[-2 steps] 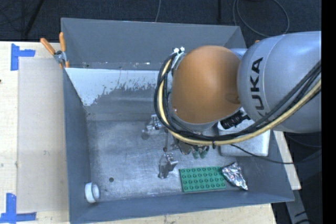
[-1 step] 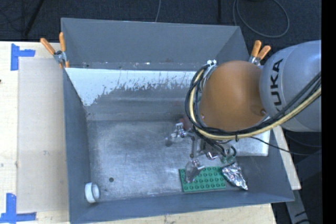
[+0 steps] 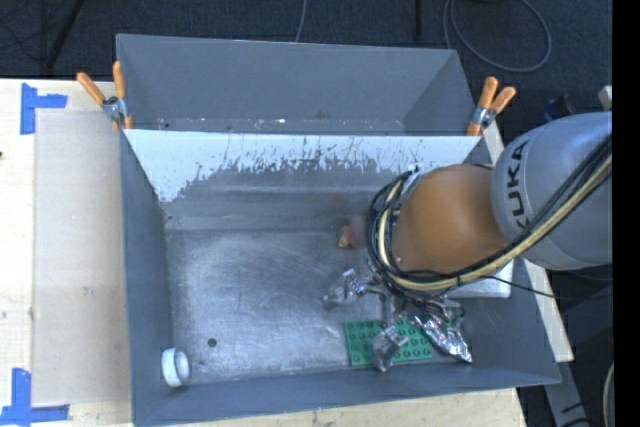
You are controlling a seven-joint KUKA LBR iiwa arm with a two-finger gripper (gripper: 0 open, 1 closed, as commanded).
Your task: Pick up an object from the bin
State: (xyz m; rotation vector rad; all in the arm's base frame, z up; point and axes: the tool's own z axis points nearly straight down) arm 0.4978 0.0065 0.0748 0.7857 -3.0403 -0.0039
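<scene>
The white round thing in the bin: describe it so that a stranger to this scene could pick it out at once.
Find the grey metal bin, then its near left corner. A small white round thing, like a cap, lies there alone by the wall. The green studded plate and the crumpled foil lie far to its right; unlike them it is white and round.

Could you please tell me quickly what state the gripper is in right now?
Gripper: cannot be told; it hangs over the flat green studded plastic plate.
</scene>
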